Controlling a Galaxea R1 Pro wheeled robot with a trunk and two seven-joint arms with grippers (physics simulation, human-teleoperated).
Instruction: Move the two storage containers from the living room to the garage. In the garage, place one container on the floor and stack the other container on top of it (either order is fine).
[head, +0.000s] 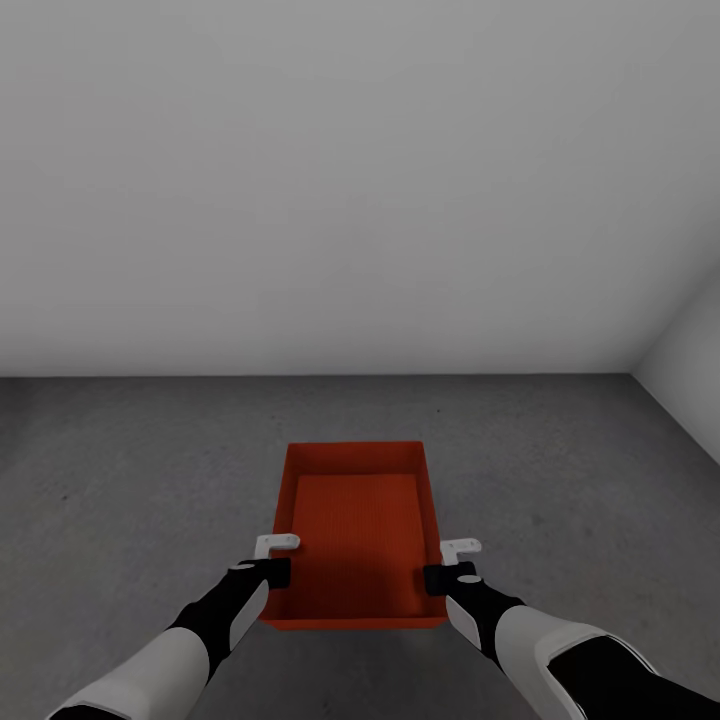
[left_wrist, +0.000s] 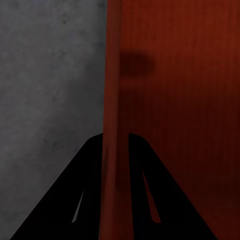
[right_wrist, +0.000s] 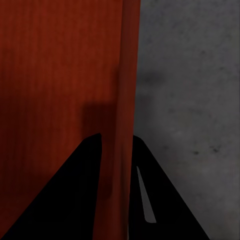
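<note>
I see one red-orange open bin (head: 355, 530) at 6 o'clock, over dark mottled concrete floor (head: 120, 470), white walls (head: 350, 180) beyond. My left gripper (head: 272, 560) and right gripper (head: 447, 565) each pinch a side wall.

My head camera looks down from above on the red bin (head: 355, 535), and my two wrist cameras look very near along its opposite walls.

Dark grey concrete floor (head: 130, 470) under the red-orange container (head: 358, 530)
</note>
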